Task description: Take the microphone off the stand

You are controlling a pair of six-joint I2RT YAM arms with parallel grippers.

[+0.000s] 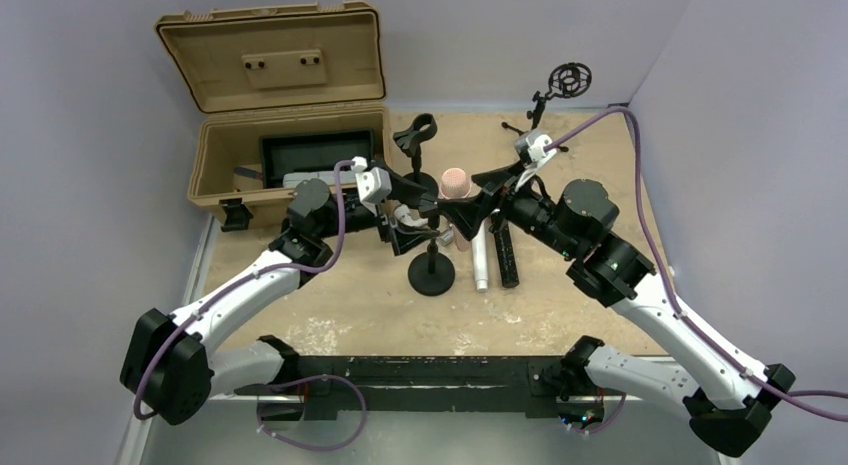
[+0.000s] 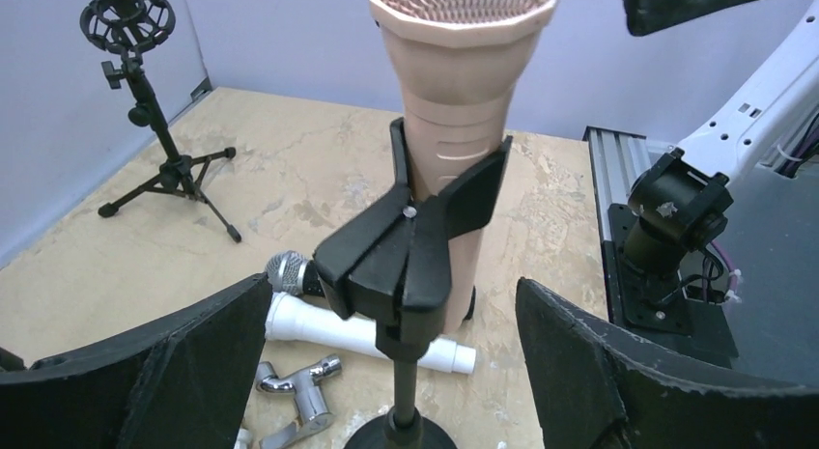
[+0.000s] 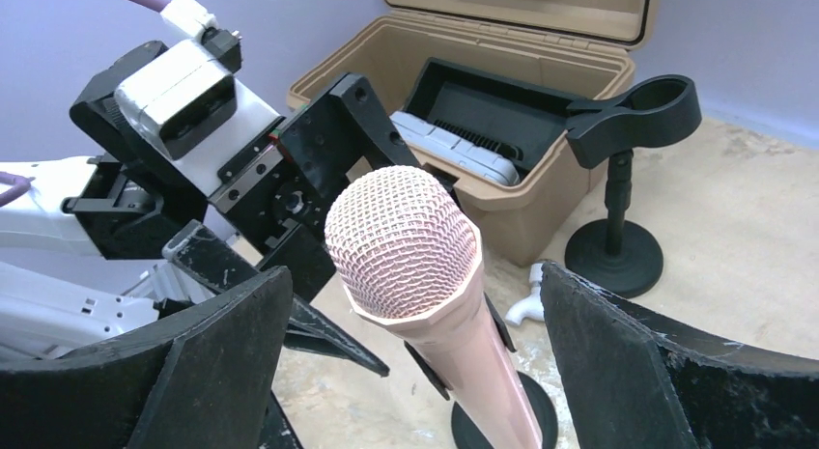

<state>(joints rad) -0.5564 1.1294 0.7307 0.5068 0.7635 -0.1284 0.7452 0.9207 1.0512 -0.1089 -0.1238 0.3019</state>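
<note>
Pale pink plastic with a fine woven mesh dome: that is the microphone (image 3: 401,241). It stands upright in the matte black spring clip (image 2: 410,246) of a stand (image 1: 432,275) that has a thin pole and a flat round base. The stand is near the middle of the mottled, scuffed tan tabletop (image 1: 340,310).

The left hand (image 2: 391,309) is spread wide, its rough black pads (image 2: 174,372) on either side of the pole, and it grips nothing. The right hand (image 3: 415,275) gapes just as wide around the mesh head, with nothing clamped.

Seen from above, a tan moulded hard case (image 1: 290,115) sits at ten o'clock from the stand, with its lid thrown back. A second black clip stand (image 3: 628,130) is at twelve. A small tripod with a ring-shaped shock mount (image 2: 130,24) is at one. At three o'clock, by the base, lies a smooth white plastic pipe (image 2: 367,333). Close beside it are a shiny chrome fitting (image 2: 295,381) and a silver-meshed microphone head (image 2: 290,272).
</note>
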